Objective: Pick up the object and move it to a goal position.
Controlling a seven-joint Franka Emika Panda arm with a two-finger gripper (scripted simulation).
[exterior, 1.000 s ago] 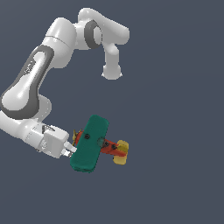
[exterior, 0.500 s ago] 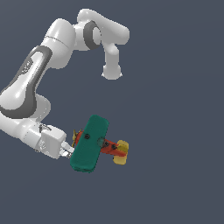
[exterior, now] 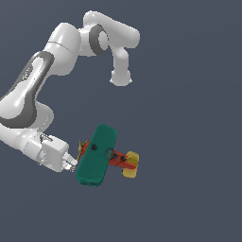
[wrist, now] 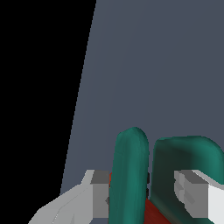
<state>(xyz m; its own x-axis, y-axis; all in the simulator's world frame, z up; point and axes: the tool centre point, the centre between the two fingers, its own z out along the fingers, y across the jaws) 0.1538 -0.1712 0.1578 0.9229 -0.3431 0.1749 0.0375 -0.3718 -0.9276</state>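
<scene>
1. The small toy biplane (exterior: pixel 100 156) — teal wings, red body, yellow tail — sits between the end effector (wrist: pixel 142 194) pads, which look open around one wing.
2. Once it is gripped, carry slowly — an off-centre wing grip may let it swing.

Only the biplane (exterior: pixel 100 155) sits between the fingers (wrist: pixel 98 192); plain grey ground (exterior: pixel 189 118) lies open all around.

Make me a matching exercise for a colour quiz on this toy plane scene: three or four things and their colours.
Things:
1. wings
2. tail
3. body
4. gripper

Colours:
A. red
B. grey-white
C. teal-green
D. yellow

Pairs: 1-C, 2-D, 3-A, 4-B
</scene>
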